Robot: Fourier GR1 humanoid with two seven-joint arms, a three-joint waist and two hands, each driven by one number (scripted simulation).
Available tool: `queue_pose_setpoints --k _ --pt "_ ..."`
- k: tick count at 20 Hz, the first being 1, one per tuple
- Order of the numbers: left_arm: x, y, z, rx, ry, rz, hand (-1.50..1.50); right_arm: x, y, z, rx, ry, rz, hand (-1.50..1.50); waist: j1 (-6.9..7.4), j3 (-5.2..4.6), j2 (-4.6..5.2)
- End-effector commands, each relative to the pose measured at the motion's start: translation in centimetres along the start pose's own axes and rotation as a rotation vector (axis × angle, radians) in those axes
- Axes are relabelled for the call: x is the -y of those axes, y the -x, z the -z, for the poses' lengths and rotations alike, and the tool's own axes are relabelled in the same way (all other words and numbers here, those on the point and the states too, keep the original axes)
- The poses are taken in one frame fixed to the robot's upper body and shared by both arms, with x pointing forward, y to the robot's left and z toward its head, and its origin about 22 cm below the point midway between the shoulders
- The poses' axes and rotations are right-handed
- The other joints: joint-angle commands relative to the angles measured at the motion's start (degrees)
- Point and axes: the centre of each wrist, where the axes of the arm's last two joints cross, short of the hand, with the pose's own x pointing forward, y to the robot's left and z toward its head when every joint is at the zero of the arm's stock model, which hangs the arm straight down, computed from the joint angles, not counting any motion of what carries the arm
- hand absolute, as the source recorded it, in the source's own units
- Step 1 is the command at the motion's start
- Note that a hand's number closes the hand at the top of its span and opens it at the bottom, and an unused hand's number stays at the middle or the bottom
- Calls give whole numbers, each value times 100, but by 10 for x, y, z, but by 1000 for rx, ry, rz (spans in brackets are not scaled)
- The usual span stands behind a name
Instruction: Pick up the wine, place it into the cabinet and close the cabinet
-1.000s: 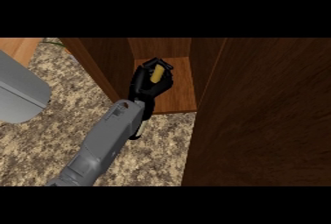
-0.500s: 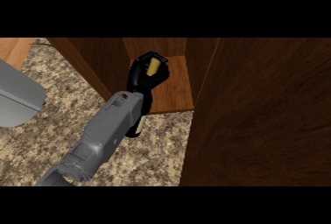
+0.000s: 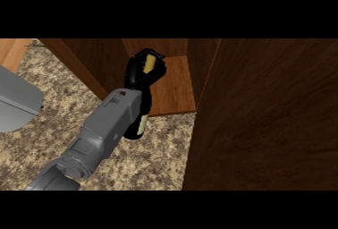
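Observation:
The wine bottle [image 3: 137, 127] is dark, with a yellow top [image 3: 149, 63]. It is tilted, its top pointing into the open cabinet and its base still out over the counter. My left hand [image 3: 137, 74] is curled round its upper part and hides most of it. The grey forearm comes up from the lower left. The hand and the bottle's top are over the cabinet's wooden floor [image 3: 177, 89], between the side panels. My right hand does not show.
The open cabinet door [image 3: 264, 116] is a tall dark wood panel filling the right side. The cabinet's left panel [image 3: 89, 62] stands left of the hand. A speckled stone counter [image 3: 40, 147] lies below. A large grey shape [image 3: 14, 103] sits at the left edge.
My left hand has moved the bottle farther up and into the cabinet opening. The view has shifted, and the door panel now fills more of the right side.

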Motion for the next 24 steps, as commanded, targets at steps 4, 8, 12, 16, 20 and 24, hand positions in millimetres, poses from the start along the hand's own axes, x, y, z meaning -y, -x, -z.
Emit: queue_pose_setpoints --k 4,8,12,16,20,24 --pt "-13 -7 10 51 -55 80 -150 -1 -27 -10 14 -47 115 -150 -120 -4 57" --pt "-25 -4 11 68 -67 149 -150 1 -26 -10 20 -27 113 -150 -98 -2 52" --pt "-20 -12 16 76 -120 185 -150 3 -29 -10 17 -57 94 -150 -171 -10 86" --pt "-34 -10 18 95 -146 211 -150 -1 -23 -11 31 -65 96 -150 -167 -14 88" --pt "-20 -25 22 128 -63 123 -150 -1 -23 -12 28 -57 105 -150 -123 -16 63" --pt "-6 -23 18 156 -29 -9 -150 4 -28 -10 43 -56 83 -150 -58 -19 51"
